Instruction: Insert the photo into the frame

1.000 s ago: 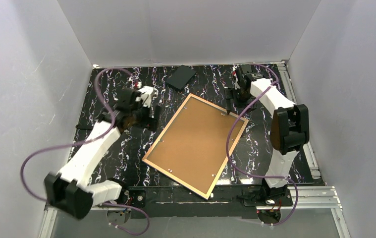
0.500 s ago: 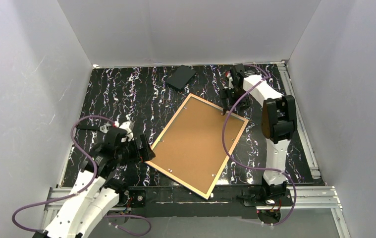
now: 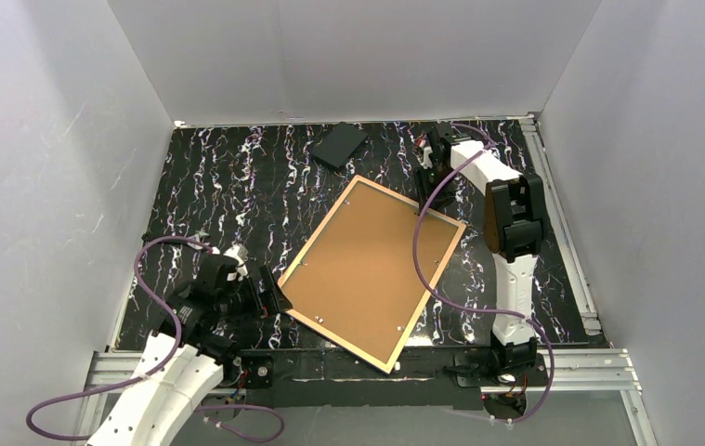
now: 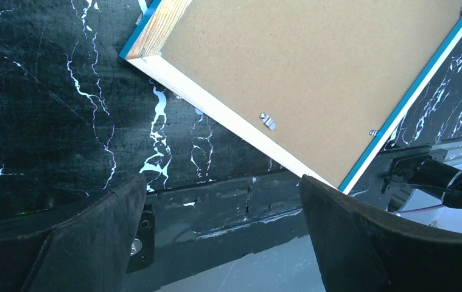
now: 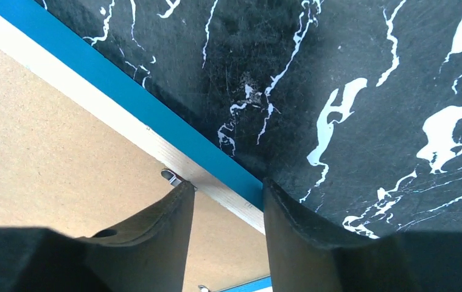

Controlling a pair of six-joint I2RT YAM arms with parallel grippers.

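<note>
The frame (image 3: 320, 230) lies face down and askew in the middle of the table, tan wood up, with a brown backing board (image 3: 372, 269) inside it. The photo is hidden. My right gripper (image 3: 425, 189) is at the frame's far right rail. In the right wrist view its jaws (image 5: 225, 198) straddle that rail (image 5: 125, 100), one finger on the board side by a metal clip and the other against the blue outer edge. My left gripper (image 3: 269, 290) hangs open by the frame's near left corner. Its fingers (image 4: 362, 243) stand wide apart over the table's front edge, holding nothing.
A small black slab (image 3: 340, 145) lies at the back of the black marbled mat (image 3: 218, 186). White walls enclose the table on three sides. Metal rails run along the near edge (image 3: 590, 358). Purple cables trail from both arms, one across the frame's right side.
My left arm has drawn back from the far left to the frame's near left corner. My right gripper has come down onto the frame's far right rail, and its jaws have narrowed.
</note>
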